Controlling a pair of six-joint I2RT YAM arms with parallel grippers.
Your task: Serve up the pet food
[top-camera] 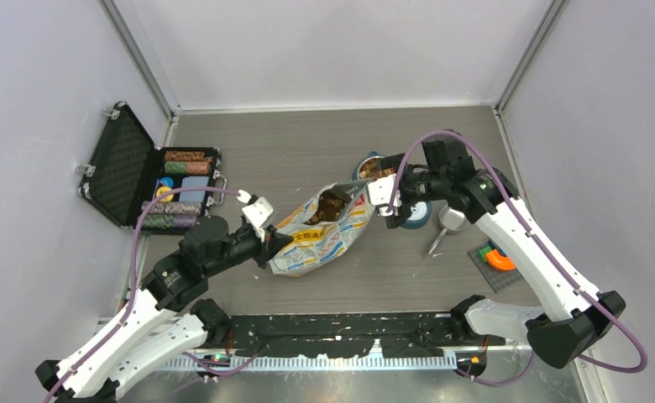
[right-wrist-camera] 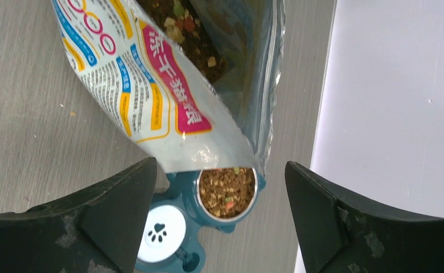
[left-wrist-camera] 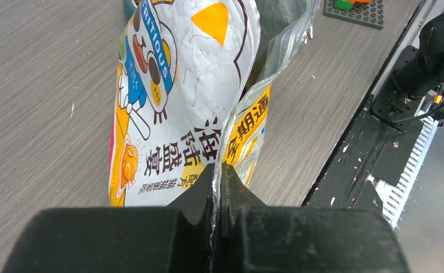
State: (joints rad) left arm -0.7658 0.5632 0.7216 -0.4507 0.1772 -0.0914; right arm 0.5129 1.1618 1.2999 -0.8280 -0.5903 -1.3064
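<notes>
Fingers [left-wrist-camera: 254, 202] of the left tool [left-wrist-camera: 220, 185] are pressed together on the upper edge of a white, yellow and blue printed foil pouch [top-camera: 328, 235], which is held tilted above the grey wood-grain surface [top-camera: 257, 151] with its open mouth pointing away. Dry brown pet food [right-wrist-camera: 226, 192] fills a round steel bowl [right-wrist-camera: 256, 190] in a teal plastic feeder [right-wrist-camera: 180, 190], and more shows inside the pouch mouth. The right tool [right-wrist-camera: 220, 168] hangs above the pouch lip and bowl, its fingers spread wide, gripping nothing. Right of the feeder lies a metal scoop [top-camera: 450, 220], near a grey studded plate with an orange piece [top-camera: 496, 259]. At far left stands an open black case of poker chips [top-camera: 139, 180].
</notes>
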